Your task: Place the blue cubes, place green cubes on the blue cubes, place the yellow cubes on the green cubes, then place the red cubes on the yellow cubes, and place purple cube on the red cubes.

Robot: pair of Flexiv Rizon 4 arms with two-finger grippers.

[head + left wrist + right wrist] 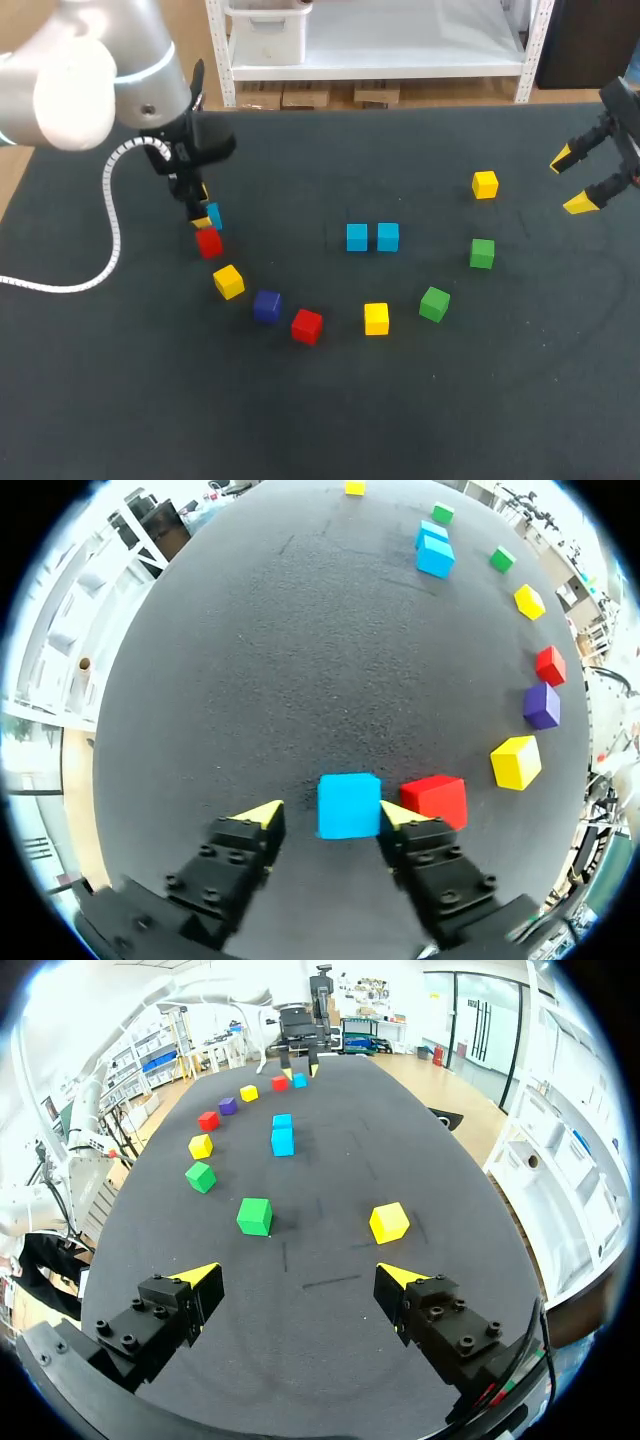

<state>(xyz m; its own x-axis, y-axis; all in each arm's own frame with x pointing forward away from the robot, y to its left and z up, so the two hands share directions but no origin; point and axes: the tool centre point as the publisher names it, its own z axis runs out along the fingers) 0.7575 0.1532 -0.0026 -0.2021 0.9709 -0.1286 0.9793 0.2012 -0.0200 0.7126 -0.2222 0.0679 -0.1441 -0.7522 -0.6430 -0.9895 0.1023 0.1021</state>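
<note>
No text, label, number or sign can be read in any of the views. The faces of the cubes [349, 805] are seen to be plain coloured, and only faint lines can be made out on the dark tabletop [320, 420].

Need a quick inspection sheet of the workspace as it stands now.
surface: dark table mat.
job's things: two blue cubes side by side mid-table; green cubes, yellow cubes, red cubes, purple cube scattered around; nothing stacked.
clutter: nothing seen.
grippers: left gripper jaws open around third blue cube; right gripper open, empty.
cables: white coiled cable trailing across mat's left side.
surroundings: nothing seen reaching in.
</note>
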